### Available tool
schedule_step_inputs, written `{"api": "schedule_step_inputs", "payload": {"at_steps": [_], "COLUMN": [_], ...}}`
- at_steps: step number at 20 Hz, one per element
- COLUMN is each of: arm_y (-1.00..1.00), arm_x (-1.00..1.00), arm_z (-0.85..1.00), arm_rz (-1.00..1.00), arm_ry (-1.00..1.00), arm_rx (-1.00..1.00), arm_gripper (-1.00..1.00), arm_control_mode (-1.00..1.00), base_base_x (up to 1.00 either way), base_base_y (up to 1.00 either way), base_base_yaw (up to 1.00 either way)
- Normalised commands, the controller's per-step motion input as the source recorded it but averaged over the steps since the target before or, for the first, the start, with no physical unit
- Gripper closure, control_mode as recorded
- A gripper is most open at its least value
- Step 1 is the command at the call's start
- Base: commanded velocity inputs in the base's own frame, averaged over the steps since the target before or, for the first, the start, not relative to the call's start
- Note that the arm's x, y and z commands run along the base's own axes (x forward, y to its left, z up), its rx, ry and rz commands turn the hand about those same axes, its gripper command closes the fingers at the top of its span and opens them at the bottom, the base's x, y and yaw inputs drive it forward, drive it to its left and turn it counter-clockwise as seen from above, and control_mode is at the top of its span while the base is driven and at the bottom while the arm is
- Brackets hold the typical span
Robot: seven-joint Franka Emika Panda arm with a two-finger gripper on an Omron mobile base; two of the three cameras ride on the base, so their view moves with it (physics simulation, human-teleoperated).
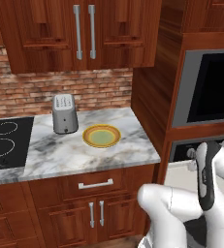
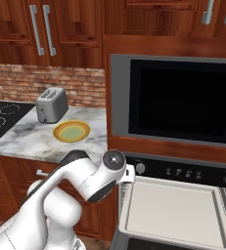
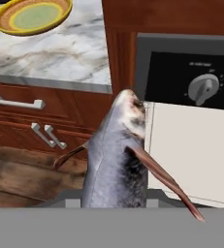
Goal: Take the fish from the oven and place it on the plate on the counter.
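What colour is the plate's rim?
Yellow-orange, around a pale green centre; the plate shows best in the left base view.

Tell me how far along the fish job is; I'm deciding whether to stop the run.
Done: the fish is out of the oven, whose door hangs open. In hand: it rises right at the hand camera, apparently gripped. Left: carrying it to the plate, still bare on the counter.

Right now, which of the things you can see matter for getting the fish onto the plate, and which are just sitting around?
Part of the job:
- fish, up close in the hand view, apparently gripped
- oven, door open
- plate
- counter

Just lying about:
- toaster beside the plate
- black cooktop
- grey-framed black glass unit above the oven
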Motion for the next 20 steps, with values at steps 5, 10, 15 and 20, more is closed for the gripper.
{"api": "schedule_step_inputs", "payload": {"at_steps": [5, 10, 15, 20], "arm_y": [0.47, 0.39, 0.57, 0.63], "arm_x": [0.18, 0.19, 0.1, 0.08], "arm_z": [0.2, 0.27, 0.37, 0.36], "arm_rz": [-0.05, -0.04, -0.04, -0.04], "arm_ry": [0.0, -0.01, -0.05, -0.06], "arm_rx": [-0.07, -0.05, -0.06, -0.05], "arm_gripper": [1.0, 1.0, 1.0, 1.0], "arm_control_mode": [-1.0, -1.0, -1.0, -1.0], "base_base_x": [0.0, 0.0, 0.0, 0.0], "base_base_y": [0.0, 0.0, 0.0, 0.0], "base_base_yaw": [0.0, 0.0, 0.0, 0.0]}}
